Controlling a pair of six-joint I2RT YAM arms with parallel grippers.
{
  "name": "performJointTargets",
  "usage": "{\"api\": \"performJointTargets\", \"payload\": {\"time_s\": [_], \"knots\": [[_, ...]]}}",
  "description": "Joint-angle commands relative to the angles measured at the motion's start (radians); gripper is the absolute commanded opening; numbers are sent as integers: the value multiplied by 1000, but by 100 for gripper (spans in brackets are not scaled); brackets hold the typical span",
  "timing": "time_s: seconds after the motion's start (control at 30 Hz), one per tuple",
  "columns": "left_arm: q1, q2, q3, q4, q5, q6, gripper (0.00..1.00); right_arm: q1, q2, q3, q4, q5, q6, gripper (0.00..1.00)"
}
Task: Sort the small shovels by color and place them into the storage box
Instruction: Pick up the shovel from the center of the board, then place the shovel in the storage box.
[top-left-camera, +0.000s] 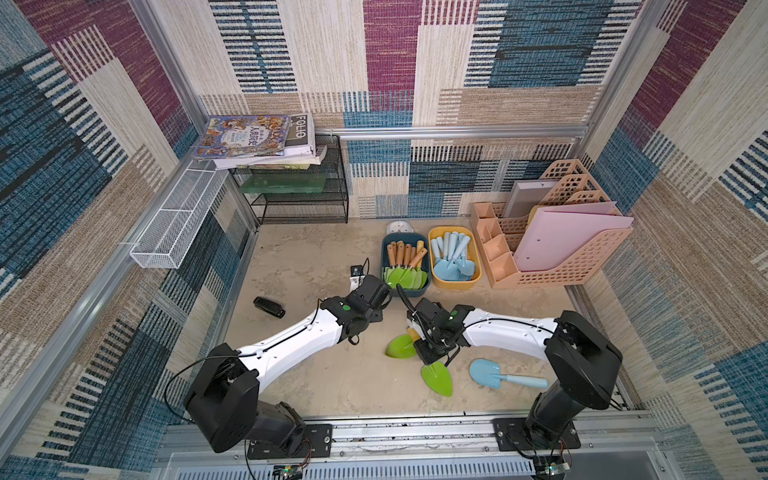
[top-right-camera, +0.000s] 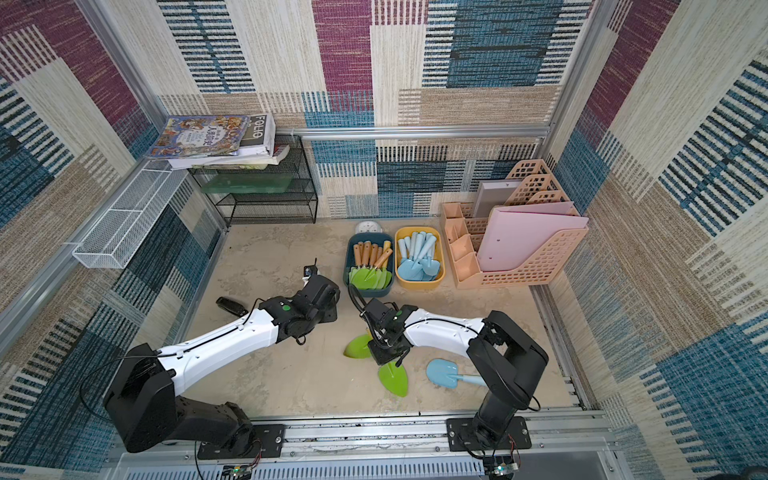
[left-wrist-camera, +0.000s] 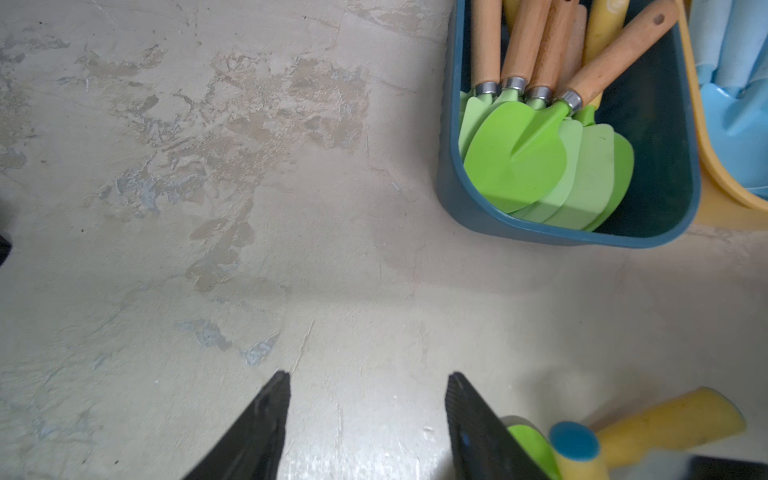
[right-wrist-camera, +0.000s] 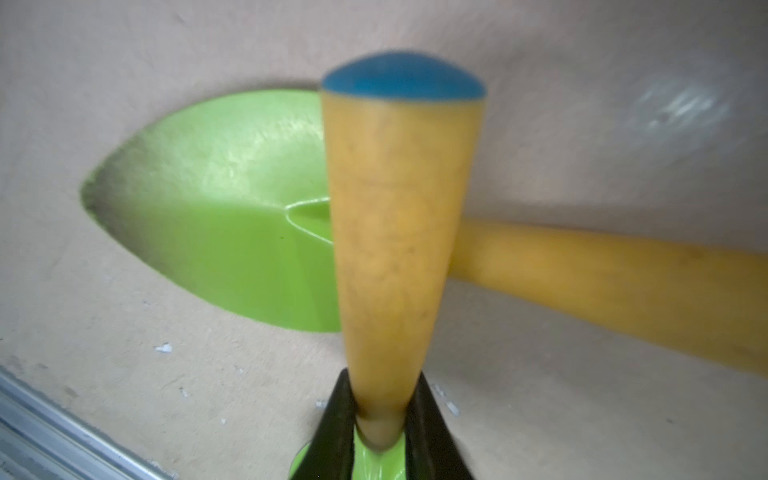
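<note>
Top view: green shovel (top-left-camera: 437, 378) in our right hand (top-left-camera: 432, 353), its long axis aimed roughly up-frame at the blue storage box (top-left-camera: 415, 293).
Left wrist: left hand (left-wrist-camera: 368, 378) spread, empty, box (left-wrist-camera: 561, 237) upper right. Right wrist: right hand (right-wrist-camera: 380, 415) pinches its neck, above a second shovel (right-wrist-camera: 216, 224).

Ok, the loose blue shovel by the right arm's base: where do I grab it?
Grip the blue shovel by its handle, around mid-length, coming straight down with the jaws across it. It lies flat on the table; the handle is slim and straight, while the blade looks too broad and shallow. The right gripper is nearest but is shut on a green shovel.
</note>
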Motion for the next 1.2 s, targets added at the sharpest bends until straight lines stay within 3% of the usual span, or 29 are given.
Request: {"api": "performJointTargets", "payload": {"time_s": [0.0, 0.13, 0.27, 0.5, 0.8, 0.93, 1.17], "knots": [[7, 20, 5, 20, 24, 7, 61, -50, -51, 45, -14, -44, -52, 13], [21, 40, -4, 55, 45, 7, 61, -156, -74, 177, -42, -59, -88, 14], [36, 65, -9, 80, 76, 7, 61, -251, 0, 376, -29, -14, -82, 14], [56, 91, -14, 97, 111, 19, 61, -324, 251, 707, 42, 58, -27, 14], [69, 96, -14, 107, 129, 27, 61, -333, 613, 1104, -44, 98, 9, 14], [70, 107, 0, 101, 130, 33, 61, -330, 679, 1160, -77, 88, 48, 15], [71, 107, 3, 100, 126, 32, 61, -320, 685, 1089, -73, 85, 96, 19]]}}
